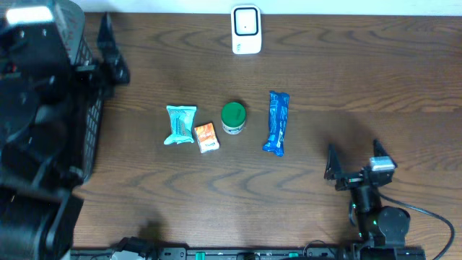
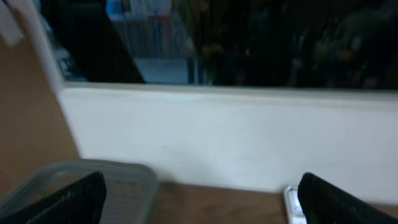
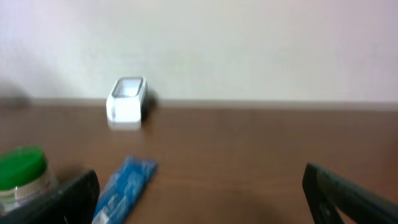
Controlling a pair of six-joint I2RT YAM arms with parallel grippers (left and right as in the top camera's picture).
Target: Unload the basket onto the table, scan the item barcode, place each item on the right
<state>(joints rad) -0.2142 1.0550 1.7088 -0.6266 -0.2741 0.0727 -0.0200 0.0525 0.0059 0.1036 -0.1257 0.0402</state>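
While neither arm holds anything, the right gripper [image 1: 353,160] sits near the table's [image 1: 325,65] front right with its fingers spread wide, and the left gripper [image 2: 202,202], up by the basket [image 1: 92,144] at the left edge, gapes just as wide. Mid-table lie a teal packet [image 1: 180,124], a small orange packet [image 1: 206,136] just beside it, a green-lidded jar [image 1: 233,118] and a blue packet [image 1: 277,121]. The white scanner [image 1: 246,30] stands at the far edge, well apart from them.

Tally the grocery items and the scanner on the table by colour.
Teal: 1, a packet
Orange: 1, a small packet
Green: 1, a jar with a green lid
Blue: 1, a long packet
White: 1, the scanner
Total: 5
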